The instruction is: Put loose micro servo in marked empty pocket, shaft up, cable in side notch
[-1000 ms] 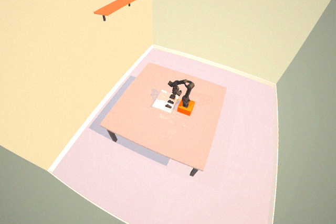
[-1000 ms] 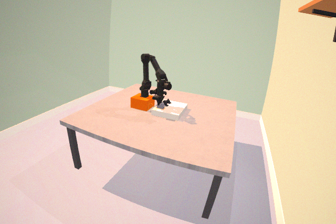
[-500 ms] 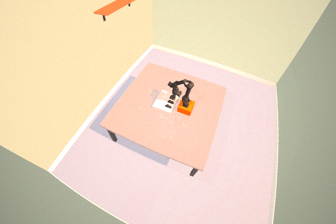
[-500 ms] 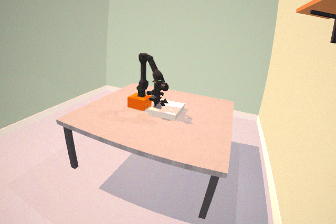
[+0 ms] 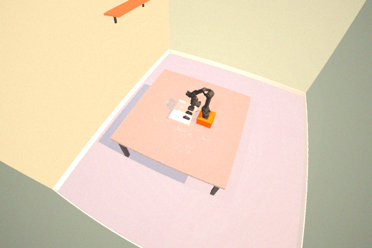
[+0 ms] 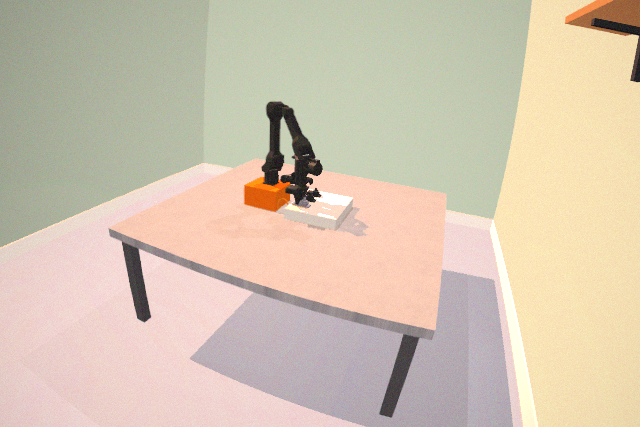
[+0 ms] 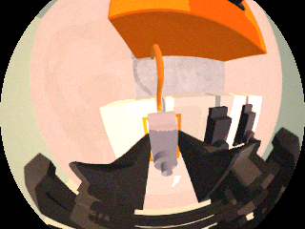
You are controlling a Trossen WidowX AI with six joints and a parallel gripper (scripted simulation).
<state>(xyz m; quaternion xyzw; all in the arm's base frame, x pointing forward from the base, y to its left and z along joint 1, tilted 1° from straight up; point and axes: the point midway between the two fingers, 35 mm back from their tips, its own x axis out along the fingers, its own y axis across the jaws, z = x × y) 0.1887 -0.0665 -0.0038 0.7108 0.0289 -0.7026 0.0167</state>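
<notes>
The loose grey micro servo is between the fingertips of my gripper, which is shut on it. It is over the white deck, inside the orange pocket outline. Its output shaft points up toward the wrist camera. Its orange cable runs from the far end, over the side notch, and arches up toward the orange base block. The fingers hide the body's sides; whether both ears lie flat cannot be told.
Two dark servos sit in the deck to the right in the wrist view. The orange base block stands beside the deck, with a grey strip between them. All stand on the pink table.
</notes>
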